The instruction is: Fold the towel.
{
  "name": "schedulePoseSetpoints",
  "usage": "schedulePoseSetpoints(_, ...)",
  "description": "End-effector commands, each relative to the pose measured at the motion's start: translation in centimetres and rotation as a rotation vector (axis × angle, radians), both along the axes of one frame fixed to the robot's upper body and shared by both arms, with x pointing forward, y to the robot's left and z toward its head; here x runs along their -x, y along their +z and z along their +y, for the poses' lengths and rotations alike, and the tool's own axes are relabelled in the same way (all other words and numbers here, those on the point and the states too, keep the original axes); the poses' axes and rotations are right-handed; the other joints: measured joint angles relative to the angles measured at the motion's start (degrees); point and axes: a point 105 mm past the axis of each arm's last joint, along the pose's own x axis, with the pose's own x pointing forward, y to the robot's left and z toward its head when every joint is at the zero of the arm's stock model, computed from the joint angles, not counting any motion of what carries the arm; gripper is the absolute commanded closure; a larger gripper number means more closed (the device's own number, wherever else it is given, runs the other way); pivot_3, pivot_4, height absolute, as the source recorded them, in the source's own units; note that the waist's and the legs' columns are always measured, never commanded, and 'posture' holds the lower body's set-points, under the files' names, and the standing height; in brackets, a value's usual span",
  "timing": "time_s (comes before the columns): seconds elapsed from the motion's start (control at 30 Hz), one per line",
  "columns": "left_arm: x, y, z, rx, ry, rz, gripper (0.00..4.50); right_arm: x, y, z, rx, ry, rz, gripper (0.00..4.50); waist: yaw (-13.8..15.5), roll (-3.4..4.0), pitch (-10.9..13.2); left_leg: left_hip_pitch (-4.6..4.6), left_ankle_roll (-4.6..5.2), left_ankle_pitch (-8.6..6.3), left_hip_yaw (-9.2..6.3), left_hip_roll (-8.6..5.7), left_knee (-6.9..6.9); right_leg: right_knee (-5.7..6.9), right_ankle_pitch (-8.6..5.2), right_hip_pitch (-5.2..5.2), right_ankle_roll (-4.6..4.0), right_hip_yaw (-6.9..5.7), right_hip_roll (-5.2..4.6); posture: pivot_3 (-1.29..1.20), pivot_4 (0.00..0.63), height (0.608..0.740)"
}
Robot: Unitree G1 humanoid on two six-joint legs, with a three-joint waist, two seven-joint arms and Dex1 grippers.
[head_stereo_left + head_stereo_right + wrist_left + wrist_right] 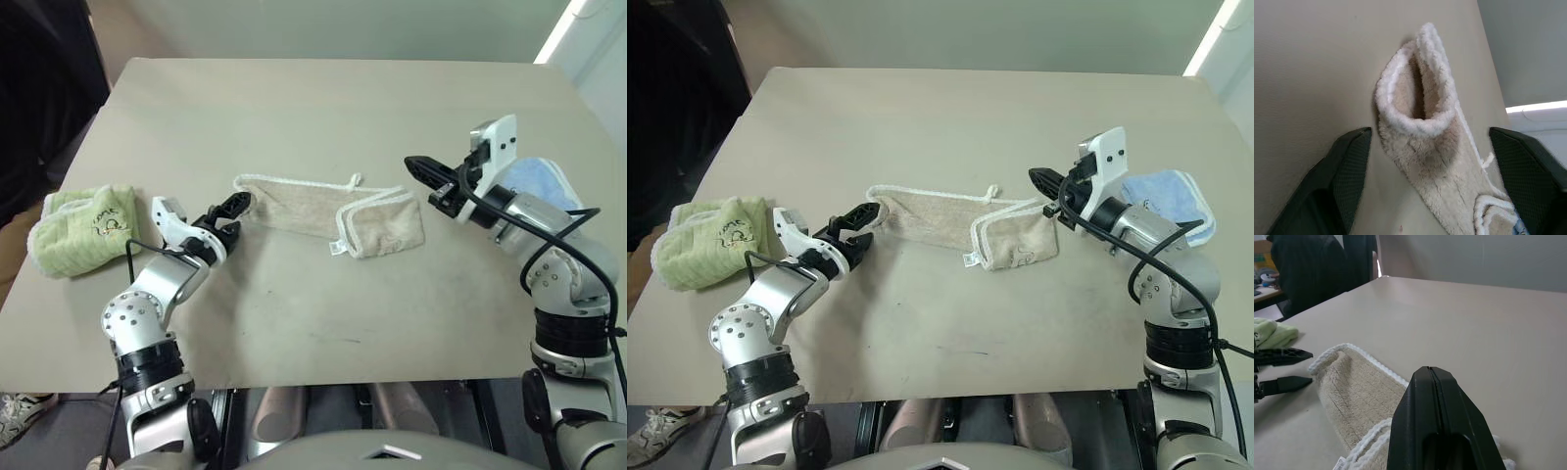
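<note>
Left pincer (236, 211) spread wide at towel (333, 217) end, holding nothing, right pincer (423, 176) closed empty above it.

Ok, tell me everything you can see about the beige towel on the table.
The beige towel is ribbed terry cloth with white corded edging, a small white loop on its far edge and a white label near the fold. It lies on the tan table, its left end curled up, its right end folded over. The open left end effector flanks its left end; nothing grips it.

Green towel (78, 231) on table (323, 108) left, blue towel (1168, 199) right.
</note>
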Motion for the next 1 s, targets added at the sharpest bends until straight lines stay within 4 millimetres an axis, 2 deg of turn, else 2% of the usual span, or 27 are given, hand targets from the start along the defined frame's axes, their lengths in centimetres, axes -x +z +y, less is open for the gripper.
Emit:
schedulePoseSetpoints(0.03,-0.4,-0.7,0.9,0.012,0.033,0.026,1.63,0.4,1.1,-0.2,-0.006,-0.011,-0.044,4.50,0.00,0.00,0.00,-0.01,0.00,0.00,0.00,-0.01,0.00,0.00,0.00,0.00,0.00,0.02,0.00,0.00,0.150,0.740)
schedulePoseSetpoints(0.3,-0.6,-0.8,0.5,0.029,0.025,0.014,4.47,0.5,1.0,-0.3,-0.005,-0.021,-0.040,4.50,0.15,0.04,0.00,-0.16,-0.21,-0.25,0.00,-0.04,-0.11,-0.04,-0.26,-0.24,0.18,0.05,0.00,0.00,0.150,0.740)
schedulePoseSetpoints(0.47,-0.4,0.1,1.0,0.021,0.039,-0.038,4.47,0.4,1.0,-0.3,-0.003,-0.020,-0.038,4.50,0.26,0.03,0.00,-0.14,-0.18,-0.27,0.00,-0.04,-0.18,-0.04,-0.32,-0.24,0.15,0.05,0.02,0.00,0.150,0.740)
schedulePoseSetpoints(0.63,-0.5,4.0,1.7,-0.012,0.042,-0.221,4.47,0.4,0.9,-0.2,-0.001,-0.019,-0.037,4.50,0.25,-0.11,0.09,-0.15,-0.15,-0.28,-0.01,-0.04,-0.15,-0.05,-0.30,-0.24,0.13,0.06,0.02,0.00,0.150,0.740)
schedulePoseSetpoints(0.87,0.0,10.1,4.5,-0.100,0.045,-0.463,4.47,0.3,0.8,-0.5,0.002,-0.028,-0.032,4.50,0.27,-0.19,0.13,-0.57,-0.33,-0.28,-0.01,-0.02,-0.11,-0.05,-0.35,-0.68,0.19,0.06,0.03,0.00,0.150,0.740)
schedulePoseSetpoints(0.93,0.0,11.2,4.2,-0.122,0.010,-0.505,4.47,0.3,0.8,-0.6,0.003,-0.030,-0.031,4.50,0.29,-0.19,0.13,-0.66,-0.38,-0.26,-0.01,-0.02,-0.08,-0.05,-0.23,-0.74,0.25,0.06,0.02,0.00,0.150,0.740)
schedulePoseSetpoints(1.0,0.0,12.2,2.3,-0.196,-0.095,-0.544,4.47,0.1,0.7,-0.7,0.005,-0.038,-0.027,4.50,0.31,-0.19,0.13,-0.69,-0.43,-0.30,-0.01,-0.02,-0.04,-0.07,-0.16,-0.74,0.14,0.07,0.02,0.00,0.150,0.740)
